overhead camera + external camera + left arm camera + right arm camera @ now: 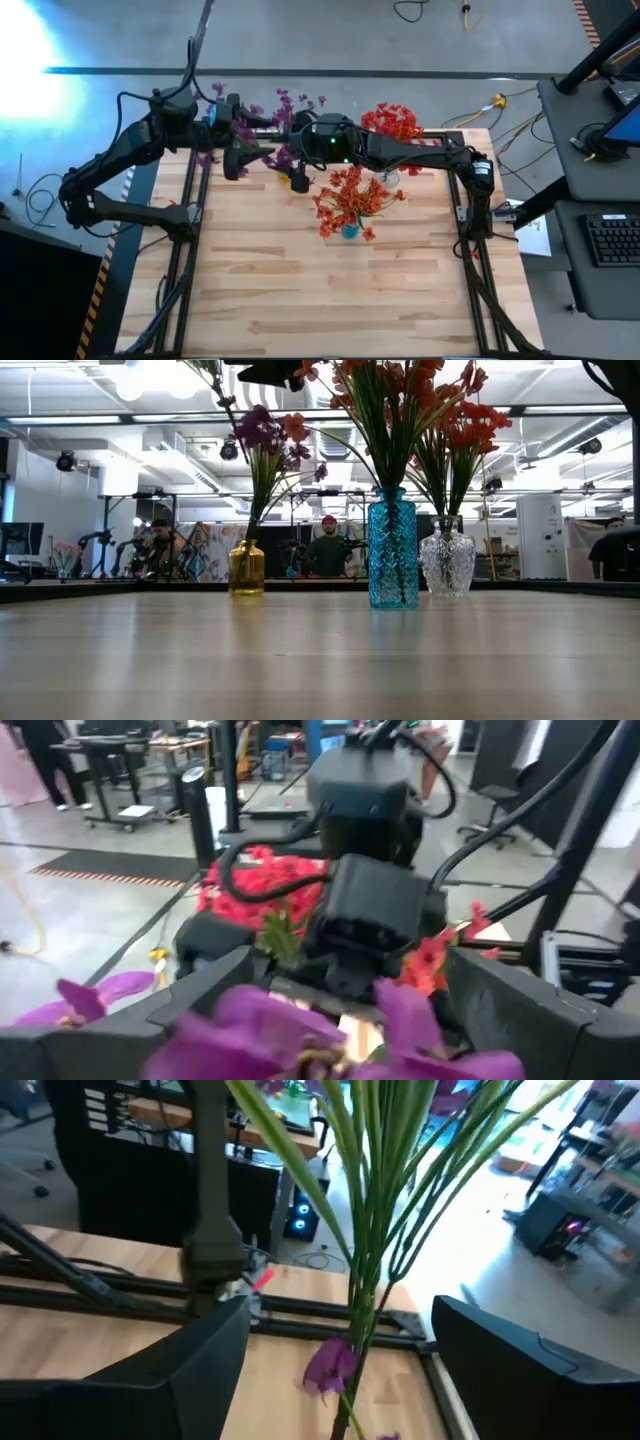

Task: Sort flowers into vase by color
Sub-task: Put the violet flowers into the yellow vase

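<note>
Left tool (262, 128): I've got it up at the far side of the counter (300, 290), fingers spread, purple blossoms (300, 1030) right in front of its camera. Can't tell if it's touching them.

Right tool (340, 1370): jaws wide apart on either side of the green stems (375, 1230), not pinching them, parked over the yellow vase (246, 568).

Purple flowers (262, 435): standing in that yellow vase, far left of the row.

Red flowers (352, 200): one bunch in the blue vase (393, 550), middle of the row.

More red (396, 122): in the clear glass vase (447, 563), just beside the blue one.

Background: people (327, 550) at benches beyond the counter.
</note>
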Robot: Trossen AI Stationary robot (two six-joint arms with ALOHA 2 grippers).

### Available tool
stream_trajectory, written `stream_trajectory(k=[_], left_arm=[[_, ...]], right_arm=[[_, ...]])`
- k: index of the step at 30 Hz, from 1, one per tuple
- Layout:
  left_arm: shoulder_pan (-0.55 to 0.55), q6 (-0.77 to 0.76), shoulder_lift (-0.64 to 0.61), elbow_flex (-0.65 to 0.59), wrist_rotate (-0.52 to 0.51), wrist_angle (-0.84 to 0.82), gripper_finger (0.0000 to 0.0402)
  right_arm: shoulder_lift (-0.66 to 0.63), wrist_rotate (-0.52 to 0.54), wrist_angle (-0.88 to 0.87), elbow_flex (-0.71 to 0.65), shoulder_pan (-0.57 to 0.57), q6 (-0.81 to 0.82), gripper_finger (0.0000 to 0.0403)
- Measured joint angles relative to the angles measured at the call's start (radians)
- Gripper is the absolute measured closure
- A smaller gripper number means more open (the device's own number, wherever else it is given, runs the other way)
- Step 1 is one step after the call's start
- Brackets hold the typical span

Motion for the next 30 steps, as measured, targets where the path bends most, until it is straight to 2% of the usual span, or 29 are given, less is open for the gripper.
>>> stream_trajectory(k=[8,18,23,30], left_arm=[[-0.096,-0.048,0.007,-0.002,0.000,0.102,0.0088],[-0.149,-0.065,0.029,-0.001,-0.002,0.153,0.0088],[-0.149,-0.066,0.030,0.000,-0.002,0.143,0.0088],[-0.149,-0.038,0.015,0.000,-0.005,0.130,0.0088]], right_arm=[[0.006,0.000,-0.007,0.000,0.021,0.051,0.0096],[0.007,0.000,-0.007,0.000,0.036,0.085,0.0138],[0.007,0.000,-0.023,0.004,0.038,0.086,0.0210],[0.007,-0.014,-0.020,0.011,0.039,0.081,0.0369]])
